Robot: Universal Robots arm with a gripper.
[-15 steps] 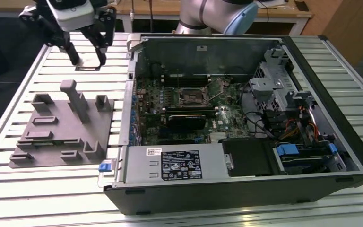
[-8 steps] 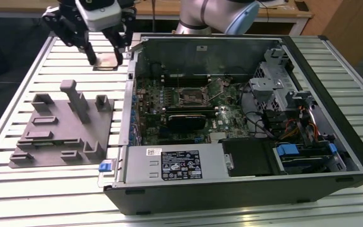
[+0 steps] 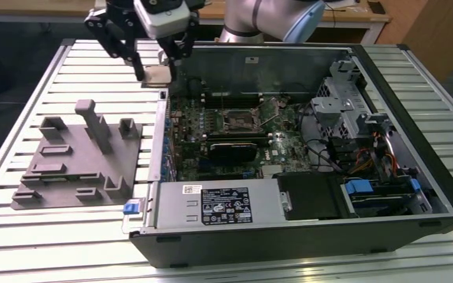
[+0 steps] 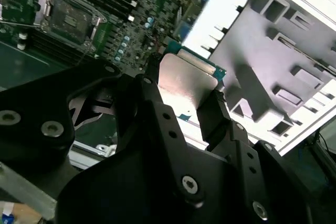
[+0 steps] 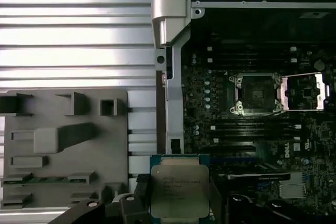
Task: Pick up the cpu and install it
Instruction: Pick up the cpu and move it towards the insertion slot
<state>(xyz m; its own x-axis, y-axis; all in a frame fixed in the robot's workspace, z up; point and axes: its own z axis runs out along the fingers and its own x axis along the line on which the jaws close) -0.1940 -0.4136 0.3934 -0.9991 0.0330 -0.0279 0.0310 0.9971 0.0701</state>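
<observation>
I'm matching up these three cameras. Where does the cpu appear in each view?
Exterior view: cpu in the gripper's jaws, by the case edge, toward the exterior view's left.
Second wrist view: cpu clamped between the jaws, mid-picture.
First wrist view: cpu in the jaws, lid facing the camera.
Shared landmark: the open socket.

Silver arm [image 3: 246, 17] with pale blue joint cap [image 3: 305, 22]; black hand [image 3: 156, 72], silver screws [image 4: 190, 184], white wrist block [image 3: 163, 17]
</observation>
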